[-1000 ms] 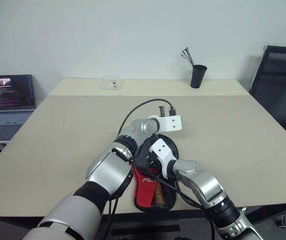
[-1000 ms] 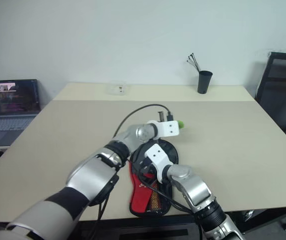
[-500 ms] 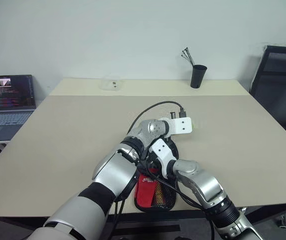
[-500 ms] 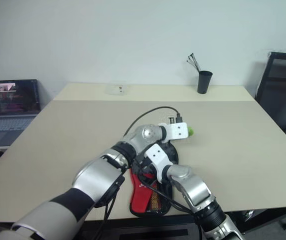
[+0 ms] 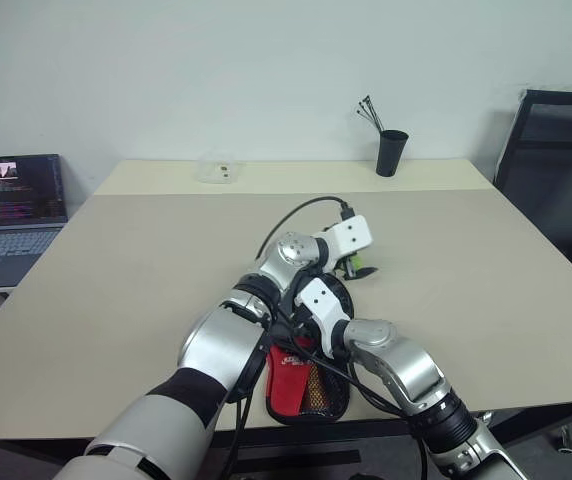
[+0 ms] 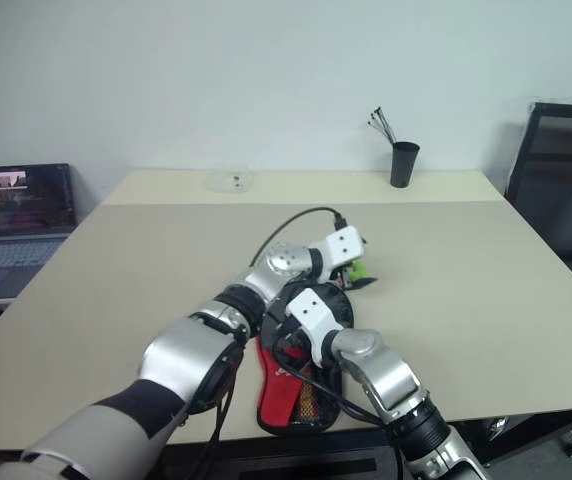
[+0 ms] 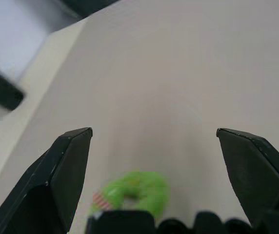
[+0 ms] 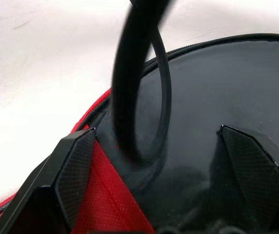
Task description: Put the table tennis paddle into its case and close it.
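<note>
The case (image 5: 292, 378) lies near the table's front edge, its red lower panel toward me and its black top (image 8: 217, 97) further away. Its green fuzzy zip pull (image 7: 138, 191) rests on the table at the case's far end. My left gripper (image 7: 154, 134) hovers just over that pull, jaws wide open and empty. My right gripper (image 8: 159, 131) is open low over the case's black top, with one fingertip over the red panel and the other over the black. The table tennis paddle is hidden.
A black cable (image 8: 139, 73) loops in front of the right gripper. At the back of the table (image 5: 146, 260) stand a black cup of sticks (image 5: 391, 153) and a small clear box (image 5: 218, 170). A laptop (image 5: 11, 215) sits off to the left, a black chair (image 5: 556, 170) to the right.
My left gripper has opened and let go of the green zip pull, which now lies on the table. Its wrist has rolled. The right arm has kept still.
</note>
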